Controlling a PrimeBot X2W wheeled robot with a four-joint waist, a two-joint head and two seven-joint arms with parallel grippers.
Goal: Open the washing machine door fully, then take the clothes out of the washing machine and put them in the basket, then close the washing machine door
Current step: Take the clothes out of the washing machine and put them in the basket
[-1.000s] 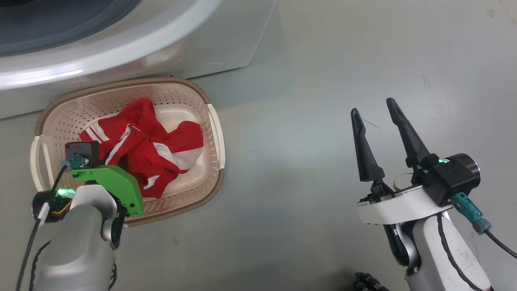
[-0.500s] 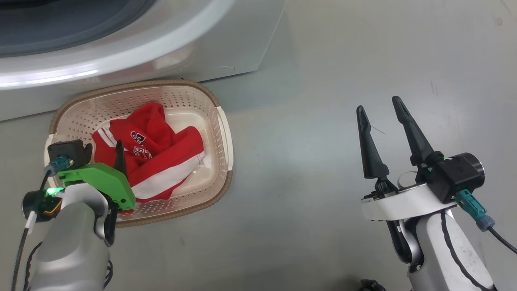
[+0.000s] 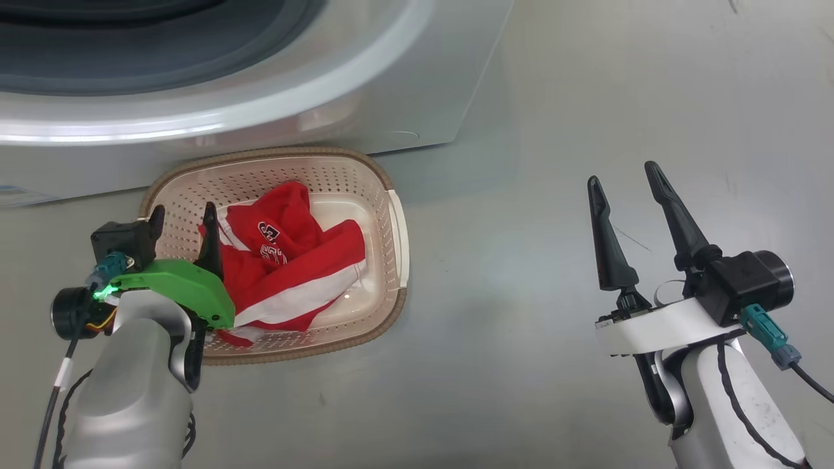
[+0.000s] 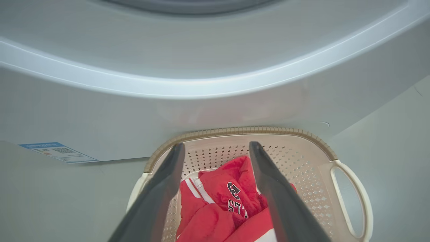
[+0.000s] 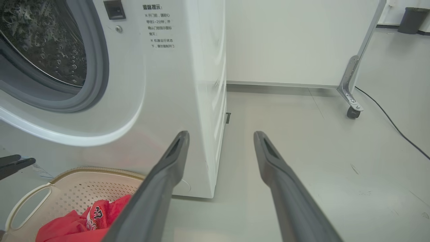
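The left gripper [image 4: 216,145] rises from 6 o'clock with its two dark fingers spread wide and nothing held between them. Below them the basket [image 4: 242,130] stands on the grey floor [image 4: 396,151], close against the washing machine [image 4: 201,111], which fills the 12 o'clock half. Red clothes [image 4: 218,201] with white stripes and a dark printed badge lie in the basket. A blue label [image 4: 57,152] sits at 9 o'clock, and a basket handle [image 4: 368,208] at 4 o'clock.

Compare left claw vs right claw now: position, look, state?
1. The left claw hangs over the left part of the basket, beside the clothes. The right claw is over the floor, well to the right of the basket.
2. The left claw sits on a green bracket, the right claw on a white bracket.
Shared: both have long dark fingers, and both are open and hold nothing.
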